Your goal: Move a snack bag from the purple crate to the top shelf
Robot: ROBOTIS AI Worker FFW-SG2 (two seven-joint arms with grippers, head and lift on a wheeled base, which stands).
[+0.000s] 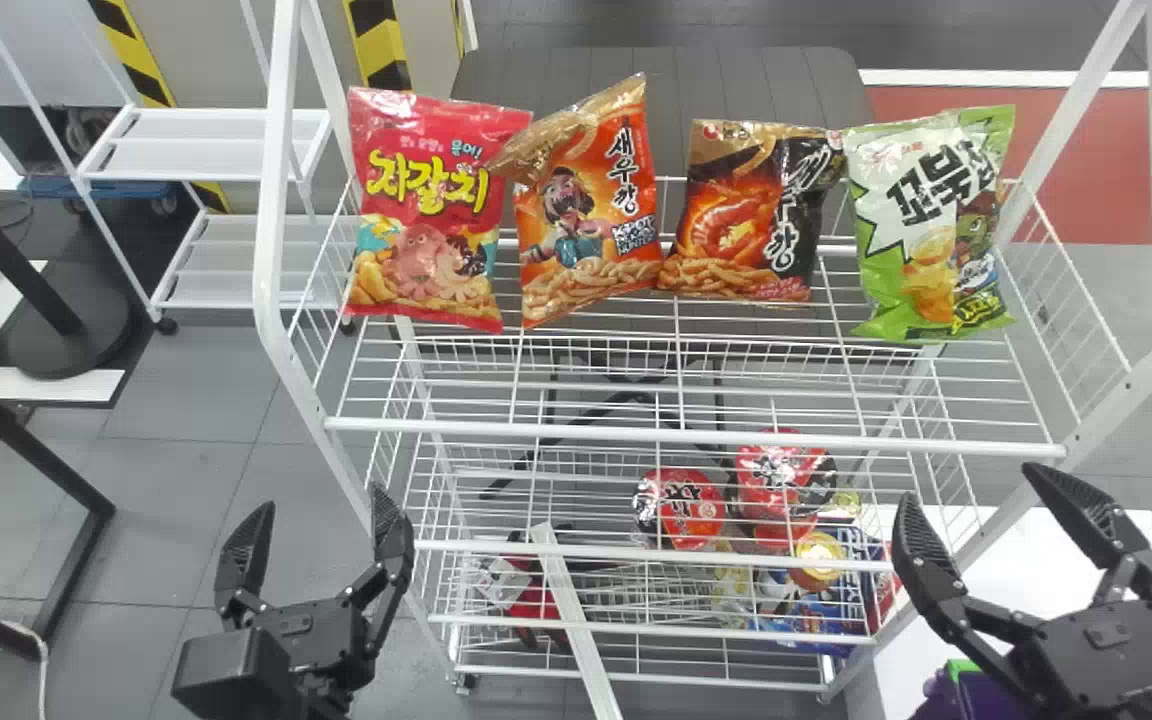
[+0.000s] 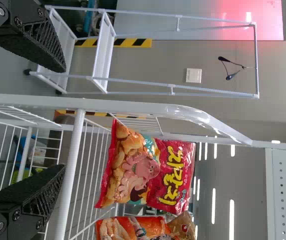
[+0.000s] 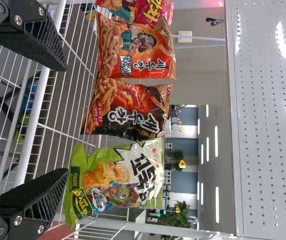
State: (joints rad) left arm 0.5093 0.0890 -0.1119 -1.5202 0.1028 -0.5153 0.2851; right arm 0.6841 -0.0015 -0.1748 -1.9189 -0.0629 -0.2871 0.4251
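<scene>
Top shelf: you had four snack bags in a row along its back, printed faces forward, probably so each could be read and reached. Red bag, orange bag, black bag and green-and-white bag ran from left to right; the rear wires likely kept them from tipping.
Purple crate: it sat low by the white table, partly behind your right arm. Something bright green showed at it, but you could not tell whether that was a bag or part of the crate, nor whether one of the shelved bags was the one to move.
Right end effector: fingers apart, holding nothing, above the crate's side of the rack. Being nearer the crate, it seemed the one for you to use; the next pick called for lowering it with room for a soft bag.
Left end effector: fingers spread, nothing between them, parked at the rack's left.
Risk: a wide swing could have knocked the row.
</scene>
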